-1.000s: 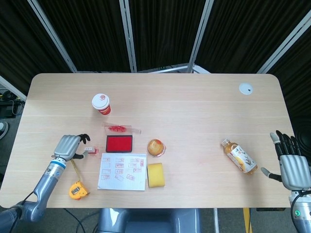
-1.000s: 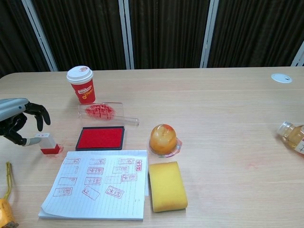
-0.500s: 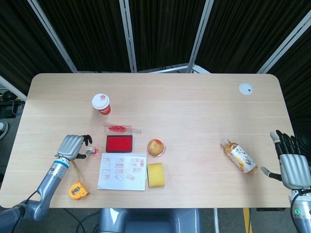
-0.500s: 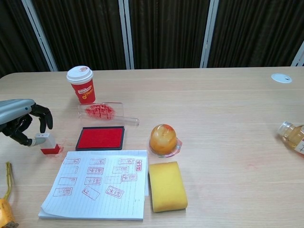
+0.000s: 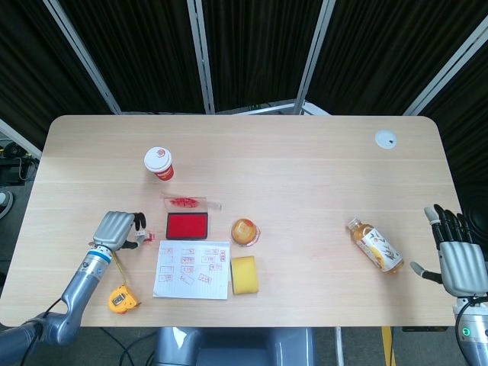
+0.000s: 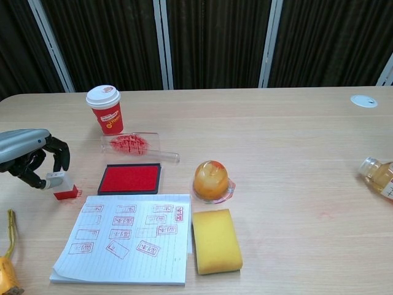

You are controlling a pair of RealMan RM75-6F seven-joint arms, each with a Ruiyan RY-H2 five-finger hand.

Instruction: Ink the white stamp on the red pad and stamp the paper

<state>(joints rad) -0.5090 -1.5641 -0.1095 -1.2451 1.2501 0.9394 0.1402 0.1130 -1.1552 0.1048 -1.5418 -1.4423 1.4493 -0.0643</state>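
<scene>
The white stamp (image 6: 59, 183) with a red base stands on the table left of the red ink pad (image 6: 130, 178). My left hand (image 6: 29, 157) curls over it, and thumb and fingers pinch its white top; in the head view the left hand (image 5: 116, 229) covers most of the stamp (image 5: 145, 237). The lined paper (image 6: 126, 236), marked with several red stamp prints, lies in front of the pad (image 5: 187, 226). My right hand (image 5: 457, 258) hangs open past the table's right edge, holding nothing.
A paper coffee cup (image 6: 105, 109) and a clear pad lid (image 6: 131, 145) smeared with red stand behind the pad. An orange jelly cup (image 6: 211, 180) and a yellow sponge (image 6: 216, 240) sit right of the paper. A yellow tape measure (image 5: 121, 298) lies near my left forearm, and a tea bottle (image 5: 375, 245) lies far right.
My left hand has shifted slightly right and its fingers have curled down around the stamp's top. The stamp stays on the table. The right hand has not moved.
</scene>
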